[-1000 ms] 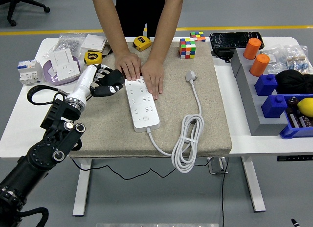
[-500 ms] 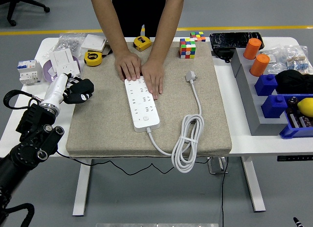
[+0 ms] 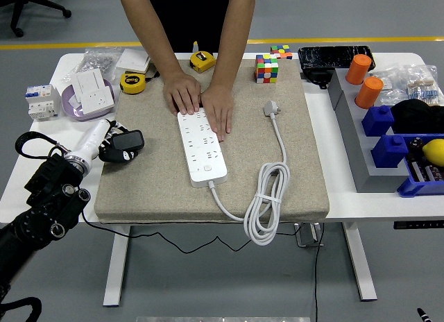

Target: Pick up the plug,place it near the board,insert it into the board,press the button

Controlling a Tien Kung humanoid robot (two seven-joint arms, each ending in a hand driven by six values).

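The white power strip [image 3: 202, 146] lies on the tan mat [image 3: 298, 155], its button at the near end. A person's two hands [image 3: 200, 100] press flat on its far end. The grey plug [image 3: 270, 108] rests on the mat to the right of the strip, unplugged, its white cable [image 3: 267, 197] coiled toward the near edge. My left hand [image 3: 123, 144] hovers at the mat's left edge, fingers curled around a black power adapter, well left of the strip. The right arm is out of view.
Two yellow tape measures [image 3: 132, 82], a socket module on a purple dish [image 3: 87, 100] and a breaker [image 3: 40, 101] sit at back left. A colour cube [image 3: 266, 67] stands at the back. Orange cylinders [image 3: 363, 79], blue blocks [image 3: 388, 134] and a grey tray fill the right side.
My left arm has pulled back from beside the strip's far end to the mat's left edge and lowered toward me. The person's hands stay on the strip.
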